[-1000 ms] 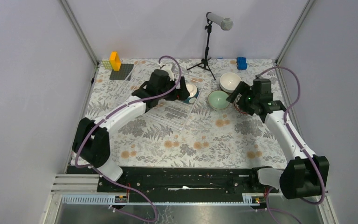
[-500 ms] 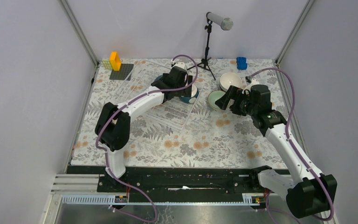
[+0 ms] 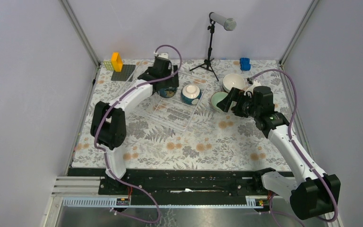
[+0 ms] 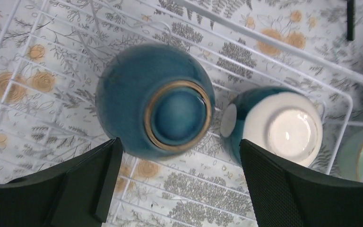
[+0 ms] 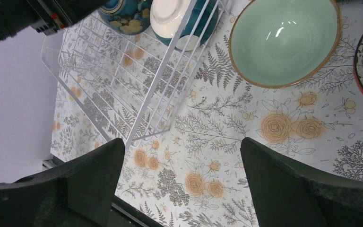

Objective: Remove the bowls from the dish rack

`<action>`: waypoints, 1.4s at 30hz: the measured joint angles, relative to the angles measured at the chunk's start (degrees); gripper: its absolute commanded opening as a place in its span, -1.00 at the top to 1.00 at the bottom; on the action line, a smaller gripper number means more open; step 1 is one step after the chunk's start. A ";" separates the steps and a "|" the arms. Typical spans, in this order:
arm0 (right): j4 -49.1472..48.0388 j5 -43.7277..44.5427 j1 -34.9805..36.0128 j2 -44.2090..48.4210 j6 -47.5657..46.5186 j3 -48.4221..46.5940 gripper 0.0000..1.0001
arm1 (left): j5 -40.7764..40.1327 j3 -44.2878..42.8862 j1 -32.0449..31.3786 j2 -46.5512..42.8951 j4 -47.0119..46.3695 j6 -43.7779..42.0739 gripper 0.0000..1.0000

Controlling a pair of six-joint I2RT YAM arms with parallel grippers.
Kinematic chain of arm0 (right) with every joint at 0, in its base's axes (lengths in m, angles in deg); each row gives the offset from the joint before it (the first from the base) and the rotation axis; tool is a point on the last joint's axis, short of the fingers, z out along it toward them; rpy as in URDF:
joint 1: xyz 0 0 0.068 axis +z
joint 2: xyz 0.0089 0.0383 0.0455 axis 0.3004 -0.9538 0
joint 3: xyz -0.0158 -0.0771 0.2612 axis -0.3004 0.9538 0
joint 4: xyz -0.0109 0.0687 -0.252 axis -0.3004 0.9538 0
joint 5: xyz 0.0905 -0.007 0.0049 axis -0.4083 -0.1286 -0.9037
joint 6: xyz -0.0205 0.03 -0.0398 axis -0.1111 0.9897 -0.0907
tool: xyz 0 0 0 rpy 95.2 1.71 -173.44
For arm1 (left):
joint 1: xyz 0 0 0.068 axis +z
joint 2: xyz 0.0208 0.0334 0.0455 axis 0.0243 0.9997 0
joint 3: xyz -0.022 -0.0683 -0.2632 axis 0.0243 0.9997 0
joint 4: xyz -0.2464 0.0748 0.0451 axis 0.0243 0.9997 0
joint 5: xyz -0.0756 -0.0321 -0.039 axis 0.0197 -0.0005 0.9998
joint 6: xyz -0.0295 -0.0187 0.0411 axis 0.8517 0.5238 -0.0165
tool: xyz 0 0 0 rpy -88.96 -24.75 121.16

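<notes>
top view: the left gripper (image 3: 167, 86) is hanging wide open over the far end of the dish rack (image 3: 172, 113), above a dark teal bowl (image 3: 168, 93); a blue-white bowl (image 3: 190, 93) is sitting beside it in the rack; the rack is lying on the desk (image 3: 208, 142), its long axis running near-to-far, a little skewed; the right gripper (image 3: 226, 103) is hovering by the pale green bowl (image 3: 216, 101), out on the desk near a white bowl (image 3: 233, 82).

left wrist view: the dark teal bowl (image 4: 156, 99) is lying mouth-down, foot ring pointing up at the camera (round, so no long axis); the blue-white bowl (image 4: 279, 125) is leaning close against it, base showing; the jaws are gaping, gripping nothing; the step, i am judging, is picking the teal bowl, so centre first, then fingers down either side, clear of the neighbour.

right wrist view: the right gripper (image 5: 182, 146) is standing wide and empty; the pale green bowl (image 5: 283, 40) is resting mouth-up on the desk, just outside the rack.
</notes>
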 measured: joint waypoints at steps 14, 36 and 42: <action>-1.22 -2.73 0.00 -1.20 -0.11 0.00 -0.99 | 32.79 9.84 19.02 -1.79 -10.67 8.83 -0.98; -1.64 -3.41 0.00 -1.42 -0.11 0.00 -0.99 | 38.03 -5.68 18.78 9.57 -6.05 2.51 -0.98; -1.64 -3.89 0.00 -1.44 -0.11 0.00 -0.99 | 36.57 -7.78 18.73 11.58 -2.95 -0.44 -0.97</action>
